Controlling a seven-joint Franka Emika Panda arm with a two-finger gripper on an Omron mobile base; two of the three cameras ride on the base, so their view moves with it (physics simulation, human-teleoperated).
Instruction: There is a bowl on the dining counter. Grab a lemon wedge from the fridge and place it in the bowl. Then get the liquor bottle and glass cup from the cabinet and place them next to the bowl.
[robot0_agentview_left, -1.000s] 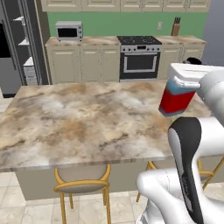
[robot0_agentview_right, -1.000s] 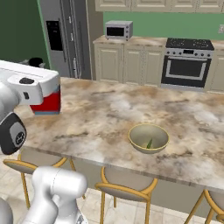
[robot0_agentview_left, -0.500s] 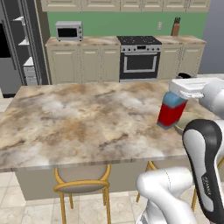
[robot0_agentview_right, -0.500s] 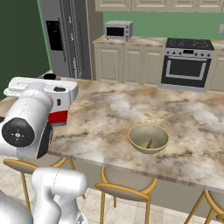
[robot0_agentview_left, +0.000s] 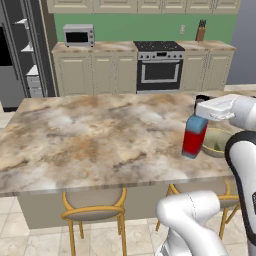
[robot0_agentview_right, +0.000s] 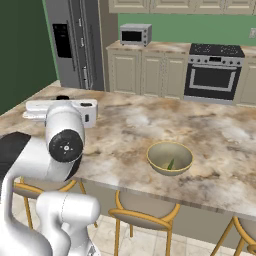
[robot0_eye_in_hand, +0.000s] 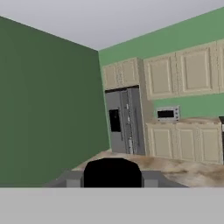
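The liquor bottle, blue at the shoulders and red below, stands upright low at the dining counter, just left of the bowl. My gripper reaches in sideways and is shut on its neck under the black cap; the grey fingers flank that cap in the hand view. I cannot tell if the bottle's base touches the stone. From the right, the olive-tan bowl holds the small lemon wedge, and my arm's elbow hides the bottle.
Yellow-framed stools stand under the counter's near edge. The grey fridge is at the far left, with a microwave and a stove along the back wall under cream cabinets.
The arm has brought the bottle down and a little leftward, from above the counter to counter level beside the bowl. The base and the bowl have stayed put.
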